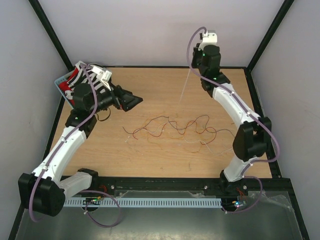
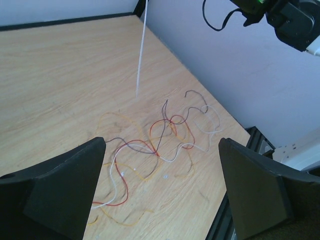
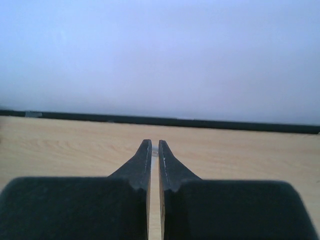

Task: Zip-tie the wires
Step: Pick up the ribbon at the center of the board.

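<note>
Left gripper (image 1: 132,102): held over the left rear of the table (image 1: 150,165), its fingers (image 2: 65,190) spread wide, nothing gripped.
Right gripper (image 3: 155,144): raised near the back wall, its fingers (image 3: 141,165) pressed almost together, a pale sliver pinched between them.
Zip tie (image 2: 141,50): hung nearly upright from the right gripper, beyond the wires; whether its lower end touched the table could not be told.
Wires (image 1: 175,127): spread in a loose tangle of red, orange, dark and pale strands on the middle of the table, ungripped.

Robotics lab cell: wooden table (image 1: 150,92) boxed in by white panels (image 1: 165,30), black framing (image 1: 49,31).
</note>
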You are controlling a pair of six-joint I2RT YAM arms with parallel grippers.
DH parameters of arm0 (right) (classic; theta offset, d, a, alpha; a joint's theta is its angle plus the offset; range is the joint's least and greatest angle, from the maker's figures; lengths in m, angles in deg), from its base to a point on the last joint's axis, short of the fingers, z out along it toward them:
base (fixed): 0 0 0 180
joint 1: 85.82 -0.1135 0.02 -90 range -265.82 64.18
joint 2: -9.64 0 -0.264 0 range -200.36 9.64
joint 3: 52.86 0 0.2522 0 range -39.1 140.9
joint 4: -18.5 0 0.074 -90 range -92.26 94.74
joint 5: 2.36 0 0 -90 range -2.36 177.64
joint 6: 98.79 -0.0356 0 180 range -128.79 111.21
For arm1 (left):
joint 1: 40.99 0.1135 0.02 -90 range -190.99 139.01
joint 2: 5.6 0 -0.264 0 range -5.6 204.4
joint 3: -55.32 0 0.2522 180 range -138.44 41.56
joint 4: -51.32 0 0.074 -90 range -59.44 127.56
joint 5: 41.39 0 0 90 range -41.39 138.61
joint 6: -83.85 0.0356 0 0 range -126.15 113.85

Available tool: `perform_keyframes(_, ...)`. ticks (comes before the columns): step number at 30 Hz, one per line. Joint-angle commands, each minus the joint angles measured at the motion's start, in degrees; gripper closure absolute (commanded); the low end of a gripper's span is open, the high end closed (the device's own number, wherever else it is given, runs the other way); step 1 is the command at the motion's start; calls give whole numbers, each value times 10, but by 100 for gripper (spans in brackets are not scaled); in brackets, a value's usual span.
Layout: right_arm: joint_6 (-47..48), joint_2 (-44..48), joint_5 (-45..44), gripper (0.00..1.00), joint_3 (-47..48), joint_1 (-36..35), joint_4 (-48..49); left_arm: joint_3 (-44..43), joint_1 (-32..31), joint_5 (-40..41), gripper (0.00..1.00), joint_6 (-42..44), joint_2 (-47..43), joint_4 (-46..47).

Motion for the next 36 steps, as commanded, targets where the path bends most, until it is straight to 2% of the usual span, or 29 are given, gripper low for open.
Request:
perform_keyframes(1, 49, 82, 15, 98, -16, 1, 57, -39, -6, -26, 2, -34, -3, 58)
perform_keyframes(4, 24, 141, 72, 99, -43, 1, 45, -50, -16, -45, 2, -38, 0, 63)
perform_keyframes(9, -59, 259, 206, 99, -125, -5, 43, -63, -66, -46, 2, 21, 6, 65)
perform_keyframes(15, -149, 403, 229, 100, -255, -33, 76, -85, -134, -17, 2, 70, 28, 68)
perform_keyframes(20, -208, 485, 228, 100, -329, -40, 72, -97, -190, 7, 2, 92, 56, 71)
perform_keyframes(30, -236, 527, 230, 100, -364, -41, 52, -142, -314, 73, 5, 142, 140, 81)
perform_keyframes(36, -236, 534, 230, 100, -368, -41, 43, -178, -356, 99, 13, 163, 196, 83)
